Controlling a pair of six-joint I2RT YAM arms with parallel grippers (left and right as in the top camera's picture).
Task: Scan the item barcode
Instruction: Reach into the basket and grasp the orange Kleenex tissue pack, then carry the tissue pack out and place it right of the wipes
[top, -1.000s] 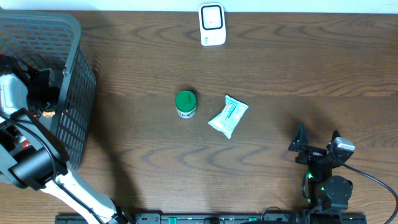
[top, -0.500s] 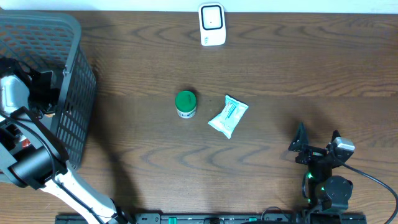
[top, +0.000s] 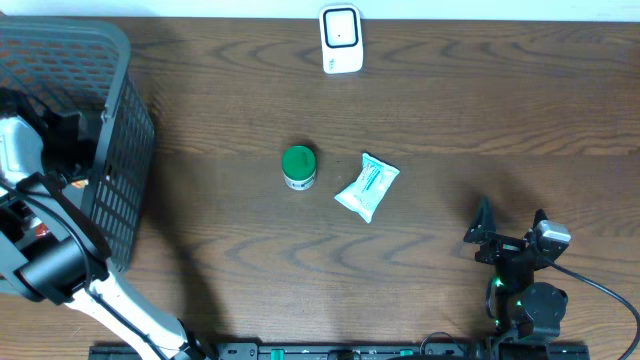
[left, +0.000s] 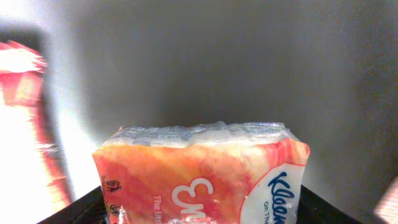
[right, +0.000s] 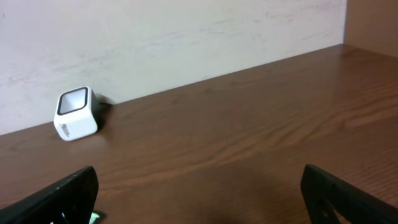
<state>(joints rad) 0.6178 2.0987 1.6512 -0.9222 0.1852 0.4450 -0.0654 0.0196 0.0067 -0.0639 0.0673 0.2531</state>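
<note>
**A:** Where is the Kleenex pack (left: 199, 168)?

**B:** In the grey basket (top: 120, 150), at nine o'clock on the table (top: 450, 120). It sits between the left gripper (left: 199, 208) jaws, but I can't tell whether they pinch it.

**A:** And the right gripper (top: 512, 226)?

**B:** Spread wide and empty, at four o'clock. The white scanner (top: 341, 38) stands at twelve. A green-lidded jar (top: 298, 165) and a wipes packet (top: 367, 186) lie mid-table, just beside each other.

Dark wood table (top: 450, 110): grey basket (top: 120, 150) left, white scanner (top: 341, 38) far edge, green-lidded jar (top: 298, 166) beside teal-white packet (top: 367, 186) centre.
</note>
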